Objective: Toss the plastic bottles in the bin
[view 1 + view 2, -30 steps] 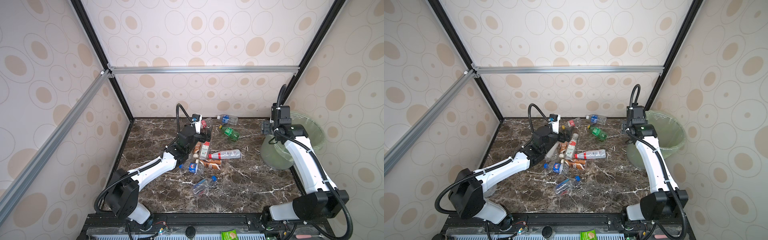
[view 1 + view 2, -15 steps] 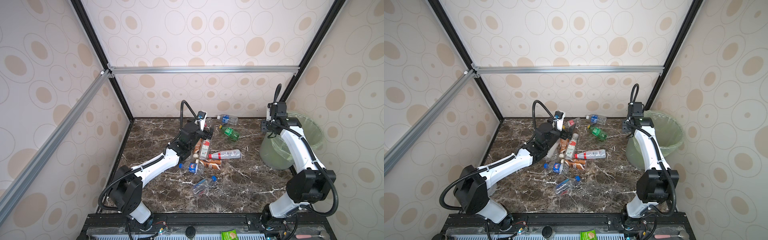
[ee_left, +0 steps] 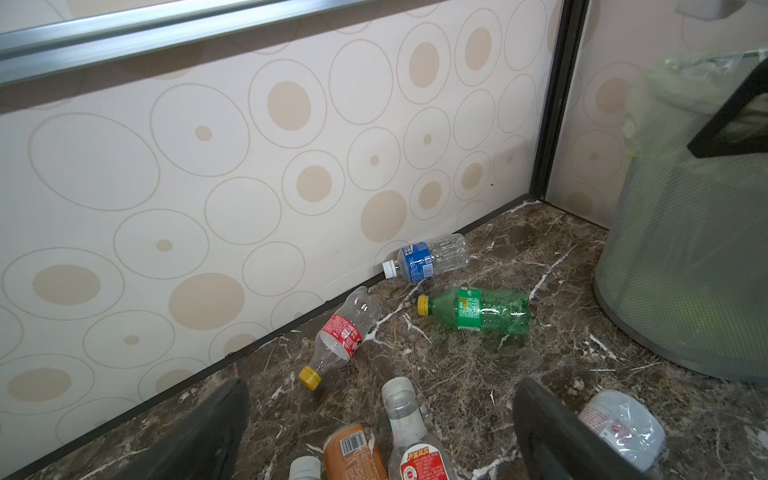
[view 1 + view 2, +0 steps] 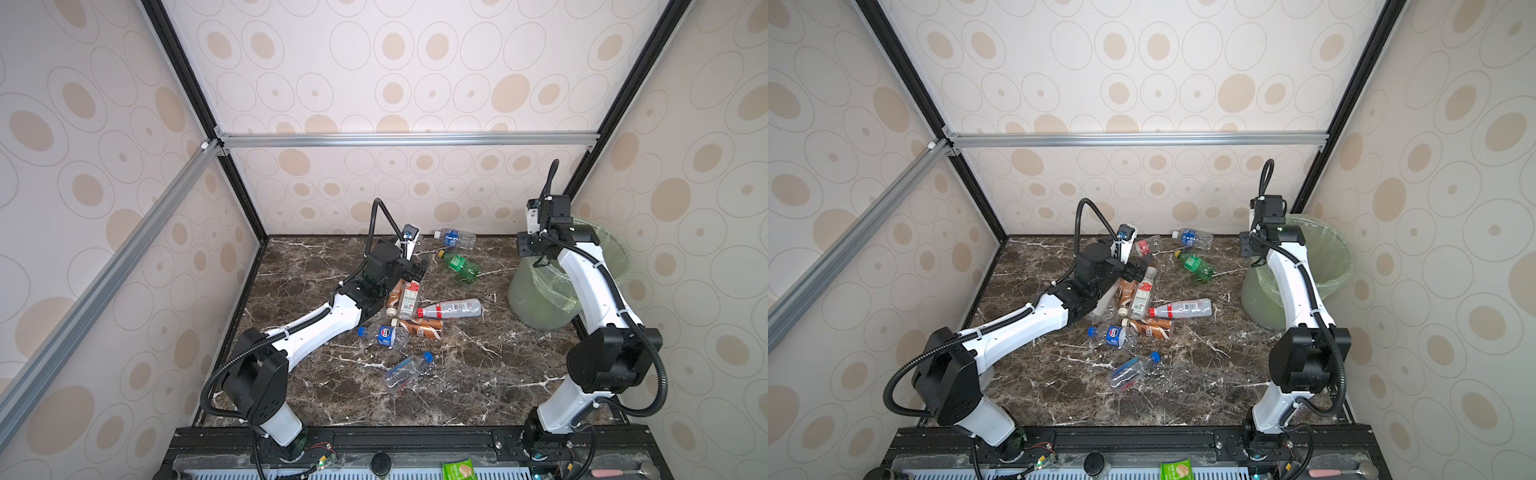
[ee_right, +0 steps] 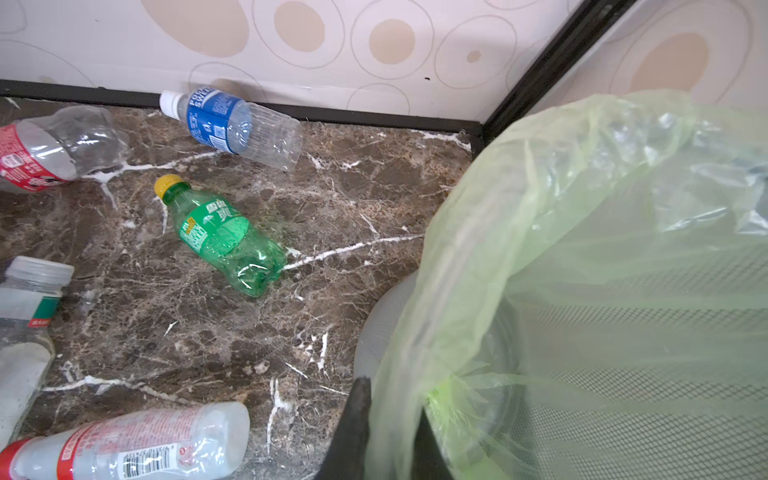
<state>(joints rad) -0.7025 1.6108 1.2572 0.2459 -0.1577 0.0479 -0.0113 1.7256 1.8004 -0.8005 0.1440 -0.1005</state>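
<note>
**Marble table (image 4: pixel 457 386) and lined bin (image 4: pixel 536 307), as found**

**Bin.** Upright in the far right corner, with a pale green bag (image 5: pixel 582 187) folded over its rim. In both top views the right arm (image 4: pixel 590 282) crosses over its mouth and hides part of the rim. The bag veils the inside.

**Right gripper (image 4: pixel 524 248).** At the bin's near-left rim, jaws closed on the rim and bag. The bagged rim runs between the two fingers.

**Left gripper (image 3: pixel 380 388).** Jaws spread full wide and holding nothing. It sits high over the far end of the pile, with the white-cap bottle (image 3: pixel 409 436) lying well below its fingers.

**Bottles, all lying on the table outside the bin.**
- Blue-label bottle (image 4: pixel 455 239) lies against the back wall.
- Red-label bottle (image 3: pixel 340 336), with a yellow cap, lies near that wall.
- Green bottle (image 4: pixel 459 266) lies alone, between the pile and the bin.
- The pile is at mid-table. A brown bottle (image 4: pixel 394 291) touches the white-cap bottle, with the red-cap bottle (image 4: pixel 453 309) beside them.
- A second brown bottle (image 4: pixel 424 328) and a Pepsi bottle (image 4: pixel 386 334) lie just nearer.
- The left arm (image 4: pixel 316 328) overlies the pile's left edge.
- Crushed bottle (image 4: pixel 405 370), with a blue cap, lies apart and nearest the front.

**Sundry.** A green packet (image 4: pixel 457 471) sits on the front rail, off the marble.
</note>
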